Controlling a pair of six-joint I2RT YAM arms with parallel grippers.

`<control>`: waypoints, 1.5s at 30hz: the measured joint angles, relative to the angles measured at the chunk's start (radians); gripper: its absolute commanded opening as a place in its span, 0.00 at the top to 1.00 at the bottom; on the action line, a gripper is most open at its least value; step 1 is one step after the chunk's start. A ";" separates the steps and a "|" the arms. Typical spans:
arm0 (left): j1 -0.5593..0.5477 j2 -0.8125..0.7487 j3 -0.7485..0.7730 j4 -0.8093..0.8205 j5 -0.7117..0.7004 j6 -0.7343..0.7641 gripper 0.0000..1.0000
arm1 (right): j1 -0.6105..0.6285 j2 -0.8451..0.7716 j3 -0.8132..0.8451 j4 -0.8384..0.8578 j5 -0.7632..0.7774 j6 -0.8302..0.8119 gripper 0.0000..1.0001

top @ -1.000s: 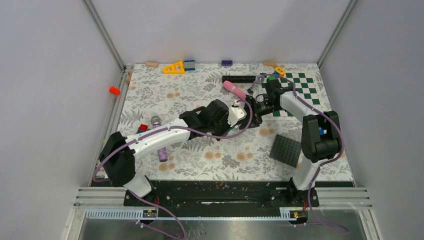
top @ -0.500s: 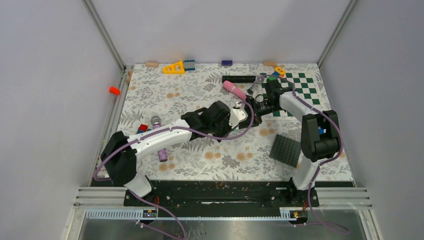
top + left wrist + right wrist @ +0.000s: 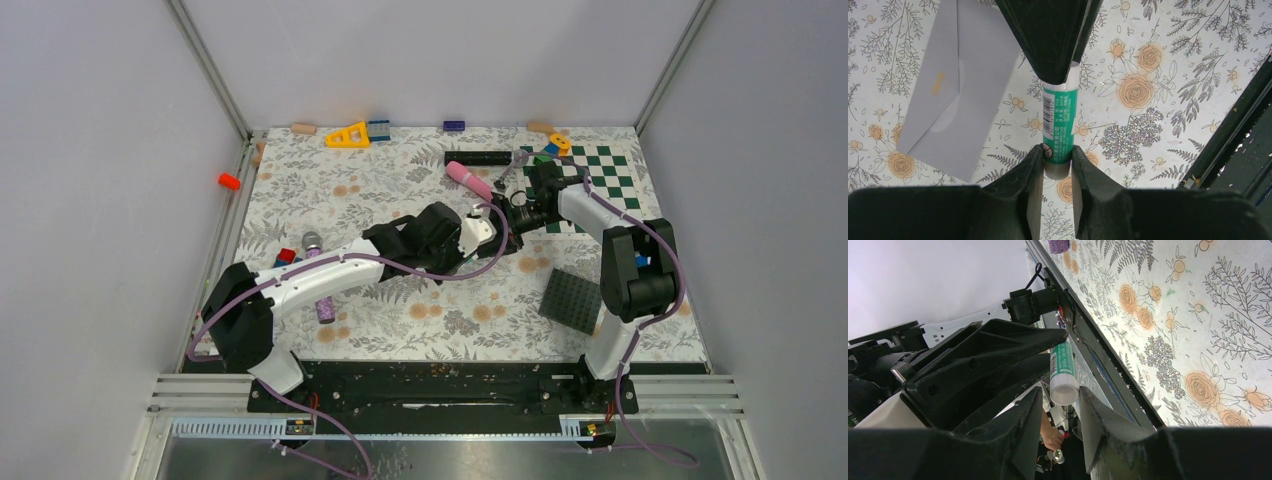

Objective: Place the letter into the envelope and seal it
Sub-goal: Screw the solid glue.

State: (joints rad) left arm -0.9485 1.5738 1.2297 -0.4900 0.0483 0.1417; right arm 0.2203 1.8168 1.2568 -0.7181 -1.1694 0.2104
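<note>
One glue stick (image 3: 1058, 125) beside the envelope (image 3: 955, 85) is clenched by the left hand (image 3: 1057, 150). Whether the right hand (image 3: 1061, 390) grips its cap, I cannot tell.

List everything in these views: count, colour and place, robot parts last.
glue stick: one, green and white, between both grippers.
envelope: one, light grey, beside the stick.
pink cylinder: one, pink, far centre.
bar: one, black, far centre.
checkerboard: one, green and white, far right.
studded plate: one, dark grey, near right.
triangle block: one, yellow, far edge.
small blocks: several, mixed colours, far edge.
purple cylinder: one, purple, near left.
left gripper: one, black, shut on the stick's green end.
right gripper: one, black, around the stick's white end.
</note>
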 measured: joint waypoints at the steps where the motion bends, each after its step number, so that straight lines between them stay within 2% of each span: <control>1: 0.000 0.000 0.000 0.000 0.000 0.000 0.99 | 0.001 0.000 0.000 0.000 0.000 0.000 0.60; 8: 0.000 0.000 0.000 0.000 0.000 0.000 0.99 | 0.009 0.000 -0.002 0.003 0.001 0.000 0.63; 16: 0.000 0.000 0.000 -0.001 0.001 0.000 0.99 | 0.011 0.000 -0.004 0.002 0.002 -0.009 0.72; 21: 0.007 0.000 0.000 -0.001 0.053 -0.002 0.99 | 0.012 0.001 0.029 -0.094 0.011 -0.127 0.72; 24: 0.037 0.000 0.001 -0.001 0.154 -0.008 0.99 | 0.018 0.001 0.068 -0.181 0.029 -0.254 0.72; 29: 0.112 0.000 0.012 -0.034 0.421 -0.012 0.97 | 0.026 -0.024 0.076 -0.278 0.023 -0.426 0.71; 36: 0.169 0.008 0.060 -0.104 0.748 -0.001 0.94 | 0.052 -0.180 0.076 -0.386 0.030 -0.627 0.67; 39: 0.181 0.028 0.088 -0.136 0.859 0.017 0.93 | 0.060 -0.267 0.051 -0.380 0.034 -0.666 0.60; 45: 0.181 0.064 0.098 -0.232 0.995 0.038 0.93 | 0.085 -0.410 -0.011 -0.291 0.080 -0.673 0.36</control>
State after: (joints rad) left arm -0.7677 1.6379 1.3281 -0.7219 1.0435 0.1795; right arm 0.3050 1.4063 1.2461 -1.0088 -1.0893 -0.4625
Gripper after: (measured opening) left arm 0.217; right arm 0.549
